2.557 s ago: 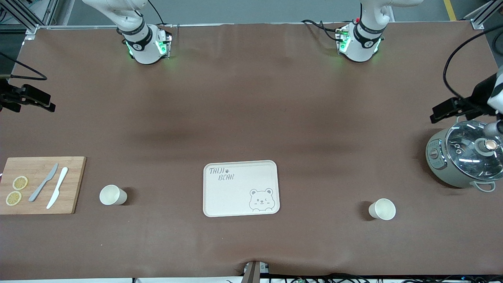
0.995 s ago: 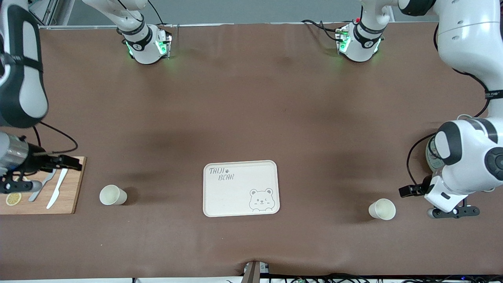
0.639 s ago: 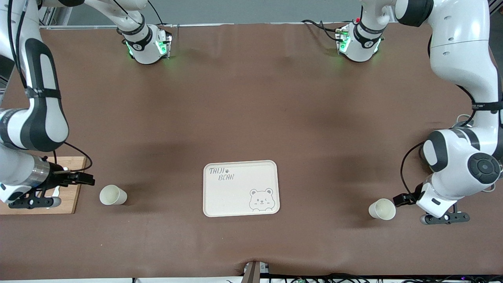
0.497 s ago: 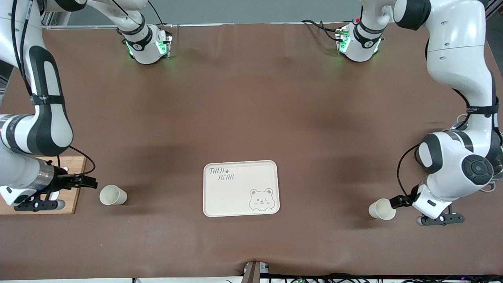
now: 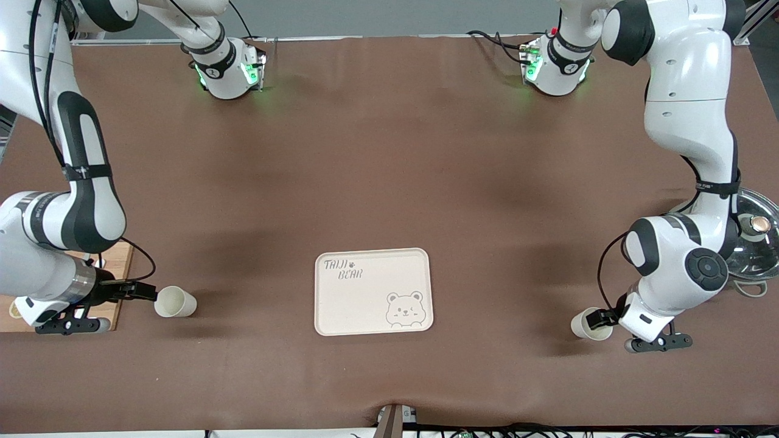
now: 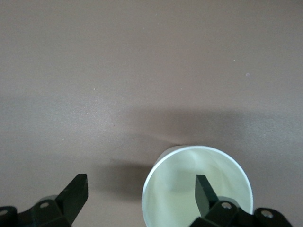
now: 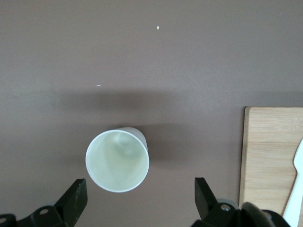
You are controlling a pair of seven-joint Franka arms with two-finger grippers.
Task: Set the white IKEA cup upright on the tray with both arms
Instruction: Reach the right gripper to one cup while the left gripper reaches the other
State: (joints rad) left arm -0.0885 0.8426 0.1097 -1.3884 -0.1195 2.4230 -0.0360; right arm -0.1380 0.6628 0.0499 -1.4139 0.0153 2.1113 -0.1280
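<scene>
Two white cups stand upright on the brown table. One cup (image 5: 175, 302) is toward the right arm's end, the other (image 5: 582, 324) toward the left arm's end. The cream "TAIJI BEAR" tray (image 5: 365, 304) lies between them and holds nothing. My right gripper (image 5: 146, 292) is open, just beside its cup (image 7: 117, 160), which sits ahead of the fingertips (image 7: 75, 195). My left gripper (image 5: 600, 317) is open at its cup (image 6: 196, 187). One finger (image 6: 204, 188) is over the cup's mouth and the other (image 6: 75, 193) is outside it.
A wooden cutting board (image 5: 123, 258), (image 7: 270, 156) with a white knife (image 7: 296, 187) lies beside the right gripper, mostly hidden by the right arm. A pot with a glass lid (image 5: 754, 243) stands at the left arm's end, partly hidden by that arm.
Both arms swung in from the table's ends and brought their open grippers down to the two cups. The cups and the tray have not moved.
</scene>
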